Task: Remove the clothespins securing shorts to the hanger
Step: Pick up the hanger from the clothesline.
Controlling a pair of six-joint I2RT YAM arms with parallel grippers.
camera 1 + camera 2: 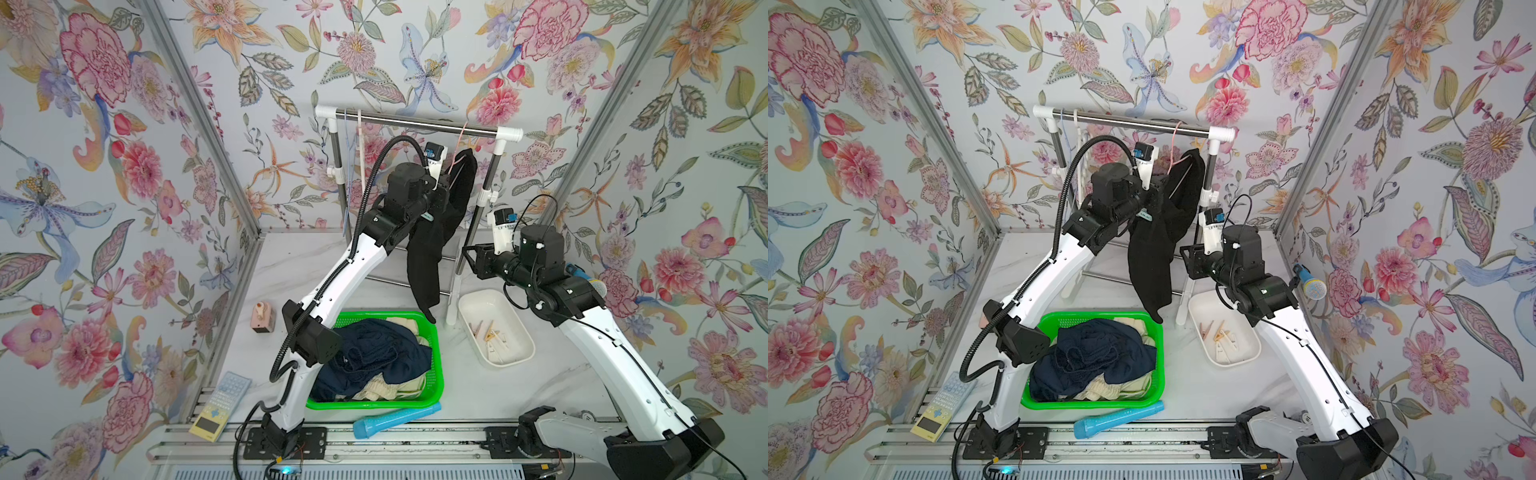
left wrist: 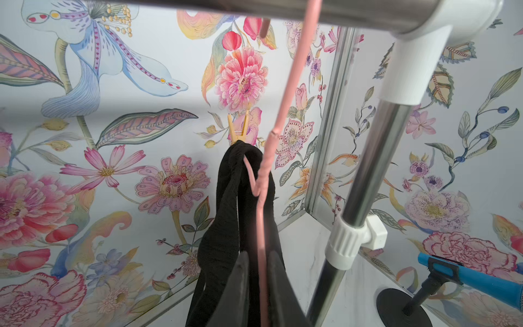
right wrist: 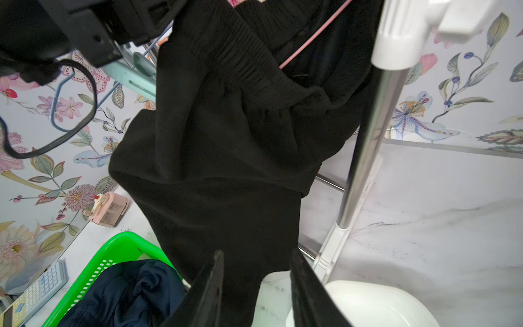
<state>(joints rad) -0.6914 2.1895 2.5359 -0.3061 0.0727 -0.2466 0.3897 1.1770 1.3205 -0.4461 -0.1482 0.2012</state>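
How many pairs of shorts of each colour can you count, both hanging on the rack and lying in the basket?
Black shorts: 1
Navy shorts: 1
Cream shorts: 1
Total: 3

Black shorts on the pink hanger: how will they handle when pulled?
Likely floppy: the black shorts hang in bunched folds, one end trailing low. They will probably snag at first, since a tan clothespin pins them to the pink hanger.

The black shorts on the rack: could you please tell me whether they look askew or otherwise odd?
Yes. The black shorts hang bunched and lopsided from the pink hanger, with only one tan clothespin visibly holding them.
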